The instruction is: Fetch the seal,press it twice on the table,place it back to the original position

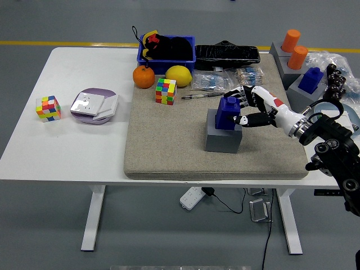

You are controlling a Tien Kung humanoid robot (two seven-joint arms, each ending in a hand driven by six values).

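Seal [228, 112], the blue blocky stamp, sits upright on top of a grey block [223, 138] near the middle of the beige felt mat [169, 146] on the white counter [67, 152]. Right hand [247, 109] reaches in from the right and is wrapped around the seal: fingers [243, 98] against its far-right side, thumb low on the near side, touching or very nearly so, looks like a grasp but seal is not lifted off the block. Cannot tell from this alone whether it is being picked up or has been set back; no stamp marks readable on the mat. Judgement: either the fetch step is in hand with both presses and the return left, or it is the final placing with only the release left; the first seems likelier. Left hand not visible. Around it: a pen [199, 95] just behind the block, a colour cube [166, 91], an orange [143, 77] and a lemon [179, 75] at the mat's far-left part, a blue bin [166, 55] behind them. A second blue seal [310, 79] and two orange ones [293, 48] stand on grey stands at far right. Off the mat, left: another cube [48, 108] and a purple plate [93, 107].
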